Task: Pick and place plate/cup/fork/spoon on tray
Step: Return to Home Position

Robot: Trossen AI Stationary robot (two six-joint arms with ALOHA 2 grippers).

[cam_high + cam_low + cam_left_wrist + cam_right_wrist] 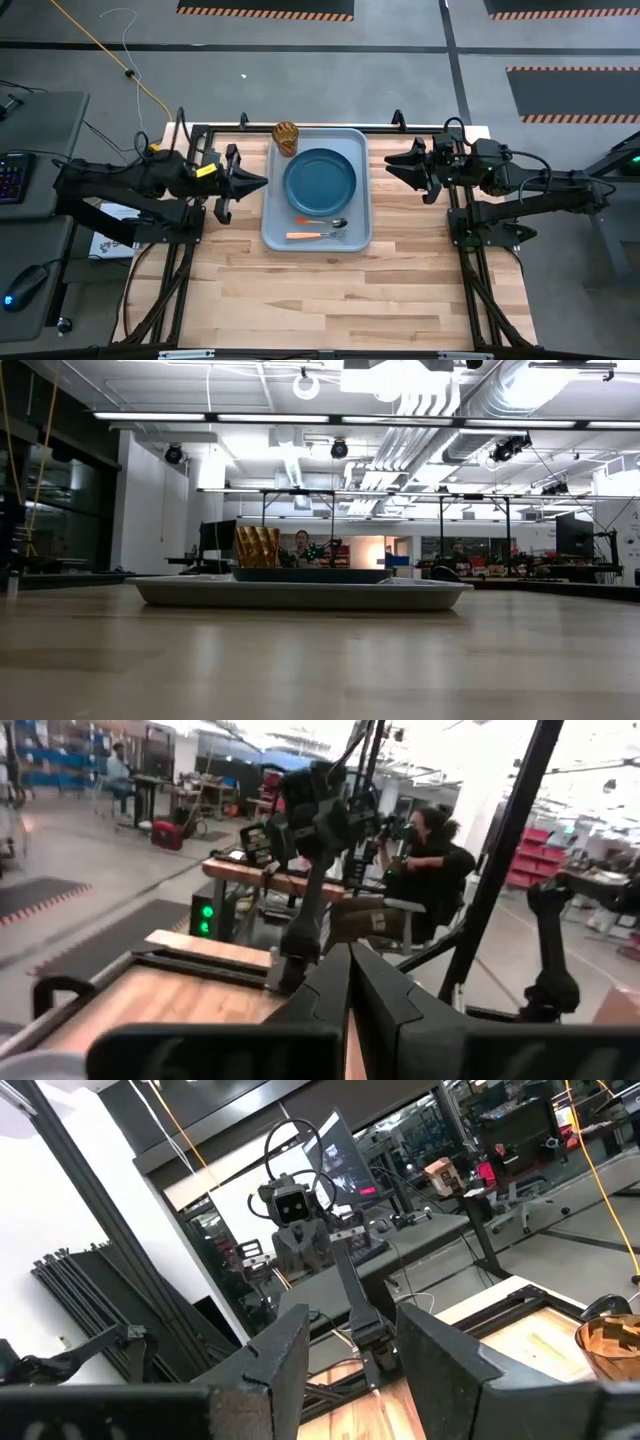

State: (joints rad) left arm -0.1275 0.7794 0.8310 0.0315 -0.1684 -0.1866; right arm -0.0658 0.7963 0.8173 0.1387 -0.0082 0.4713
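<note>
The pale blue-grey tray point(364, 185) lies at the table's far middle. On it the dark blue plate point(320, 179) rests flat, the amber cup point(286, 137) stands at the far left corner, and the spoon point(322, 221) and the fork point(315, 235) lie near the near rim. In the low view the tray point(300, 594) carries the plate point(310, 574) and cup point(257, 547). My left gripper point(262, 182) is shut and empty, left of the tray. My right gripper point(391, 162) is open and empty, right of the tray.
A black frame rail point(320, 127) runs along the table's far edge. Bare wood lies toward the near edge point(330, 300). A keyboard and mouse sit on a side desk point(20, 200) at the left. A person sits beyond the table in the left wrist view point(425, 860).
</note>
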